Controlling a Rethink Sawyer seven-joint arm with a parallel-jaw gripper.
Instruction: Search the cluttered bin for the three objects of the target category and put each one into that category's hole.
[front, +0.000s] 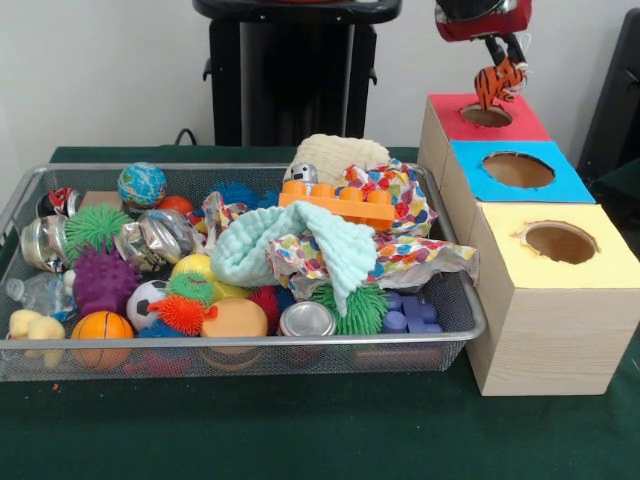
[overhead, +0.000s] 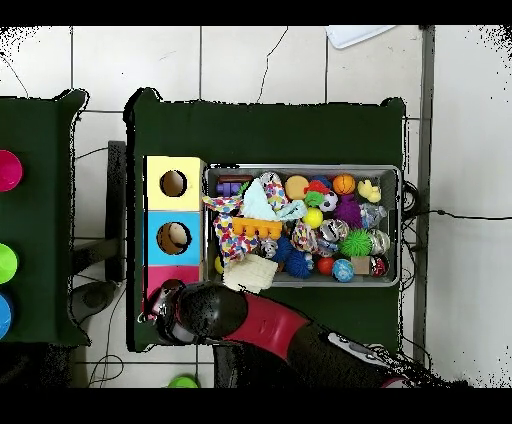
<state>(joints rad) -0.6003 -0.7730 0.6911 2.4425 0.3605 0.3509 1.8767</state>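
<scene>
Green cloth covers the table (front: 300, 430), against a white wall on pale floor tiles. No writing is legible. At the table's far right corner the arm (overhead: 262, 322) descends over the red hole (front: 487, 116), its gripper (front: 503, 62) pinching the striped tiger plush (front: 497, 84). The wire bin (front: 455, 300) fills the table's middle.

place: robot lab | evidence: pedestal (front: 296, 75) at green-clothed table (front: 300, 430); tiled floor (overhead: 260, 60); loose cables (overhead: 455, 213)

wall (front: 110, 70): plain white | floor (overhead: 300, 65): pale tiles | table (front: 300, 430): dark green cloth
</scene>
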